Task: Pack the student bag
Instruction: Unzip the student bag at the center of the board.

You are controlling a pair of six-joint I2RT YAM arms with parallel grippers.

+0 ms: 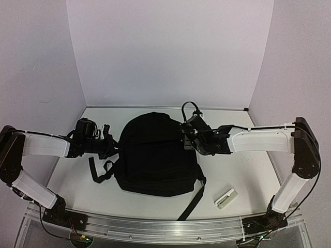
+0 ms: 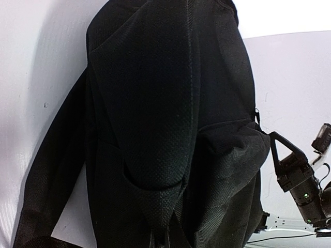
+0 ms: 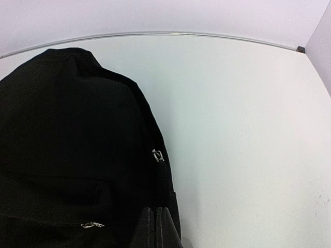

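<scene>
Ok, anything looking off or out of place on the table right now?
Two small things. A small white item lies alone on the table, toward its near right corner, outside the student bag. One black strap trails loose from the bag toward the near edge. No spill or damage shows.

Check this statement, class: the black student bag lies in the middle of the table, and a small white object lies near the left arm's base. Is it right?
One detail is wrong. The top external view shows the small white object near the right arm's base, not the left. The student bag does lie in the middle of the table.
</scene>
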